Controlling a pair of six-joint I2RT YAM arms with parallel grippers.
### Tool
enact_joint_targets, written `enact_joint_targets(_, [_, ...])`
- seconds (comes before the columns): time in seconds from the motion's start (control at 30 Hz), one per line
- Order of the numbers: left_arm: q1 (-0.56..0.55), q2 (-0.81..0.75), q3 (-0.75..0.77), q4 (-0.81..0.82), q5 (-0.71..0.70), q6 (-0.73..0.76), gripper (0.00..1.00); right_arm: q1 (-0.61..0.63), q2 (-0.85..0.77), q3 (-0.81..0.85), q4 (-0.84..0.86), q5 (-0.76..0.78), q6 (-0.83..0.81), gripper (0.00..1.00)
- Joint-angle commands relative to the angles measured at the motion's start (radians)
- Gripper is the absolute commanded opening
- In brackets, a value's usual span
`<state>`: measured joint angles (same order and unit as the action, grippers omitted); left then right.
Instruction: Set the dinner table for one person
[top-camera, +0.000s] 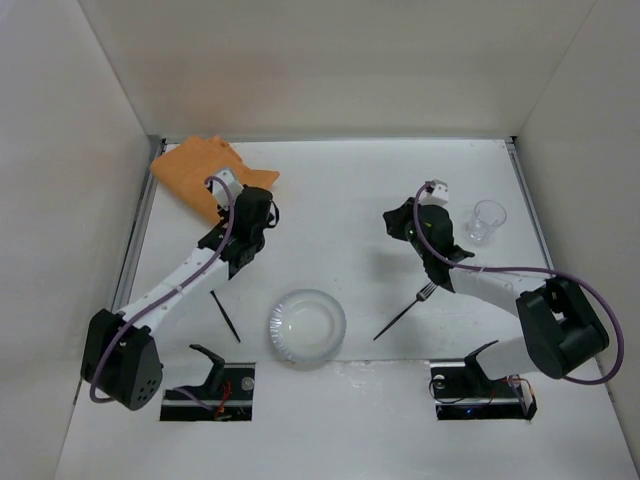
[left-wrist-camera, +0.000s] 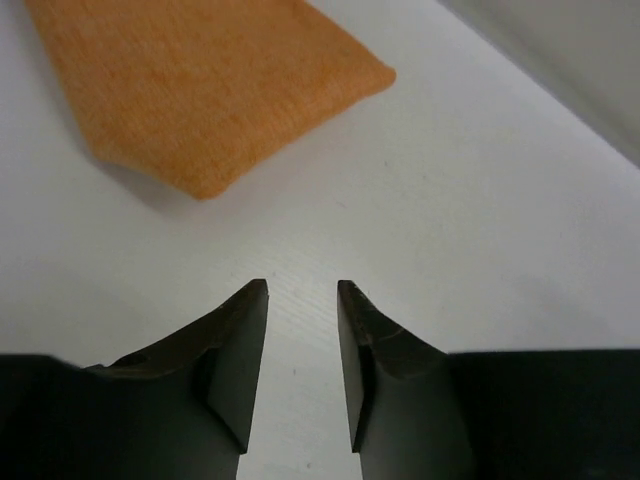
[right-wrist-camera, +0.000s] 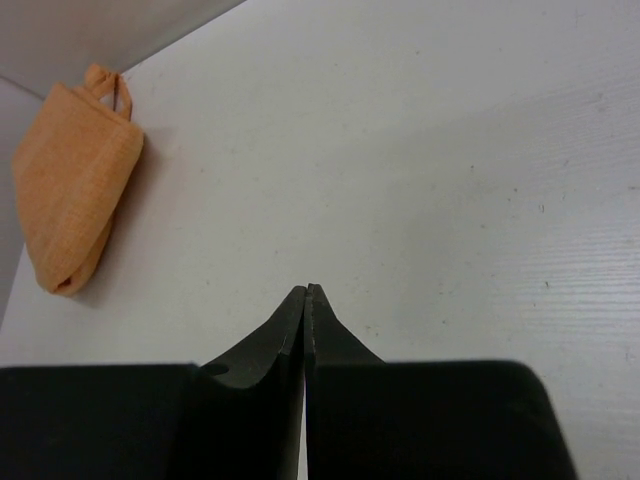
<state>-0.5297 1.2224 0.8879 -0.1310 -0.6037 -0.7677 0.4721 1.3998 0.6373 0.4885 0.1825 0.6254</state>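
Observation:
The dinner table (top-camera: 350, 180) is a white tabletop. At its back left corner lies a folded orange placemat (top-camera: 200, 170). My left gripper (top-camera: 265, 195) hovers just right of it, open, with nothing between its fingers (left-wrist-camera: 302, 290). In the left wrist view the placemat (left-wrist-camera: 200, 80) lies ahead and to the left, apart from the fingertips. My right gripper (top-camera: 390, 218) is mid-table, shut and empty (right-wrist-camera: 306, 290), facing the far placemat (right-wrist-camera: 75, 190). A clear plate (top-camera: 306, 327) sits near the front centre. A black knife (top-camera: 225, 316) lies to its left and a black fork (top-camera: 405, 312) to its right.
A clear drinking glass (top-camera: 488, 220) stands at the right, close behind the right arm. White walls close in the table on the back and both sides, and metal rails (top-camera: 135, 240) run along the side edges. The two arm bases stand at the near edge.

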Motion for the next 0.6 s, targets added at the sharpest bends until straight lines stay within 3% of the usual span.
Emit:
enact_joint_targets(0.0, [0.079,0.047,0.063,0.126,-0.03,-0.062,0.25,-0.008,-0.013,-0.005,0.074,-0.031,0.0,0.06])
enact_joint_targets(0.07, [0.125,0.106,0.094,0.165,-0.021,-0.084,0.18,-0.008,-0.009,-0.002,0.074,-0.044,0.002,0.07])
enact_joint_targets(0.13, [0.165,0.196,0.153,0.175,-0.018,-0.105,0.18,-0.008,-0.009,0.001,0.074,-0.06,0.002,0.09])
enact_joint_targets(0.23, [0.187,0.345,0.28,0.163,0.014,-0.059,0.32,-0.008,-0.009,-0.001,0.076,-0.063,0.003,0.17])
enact_joint_targets(0.37, [0.173,0.546,0.474,0.139,0.009,0.138,0.54,-0.019,-0.016,-0.011,0.093,-0.063,0.007,0.4])
enact_joint_targets(0.57, [0.161,0.791,0.712,0.07,-0.022,0.346,0.62,-0.028,-0.005,-0.018,0.113,-0.084,0.022,0.55])
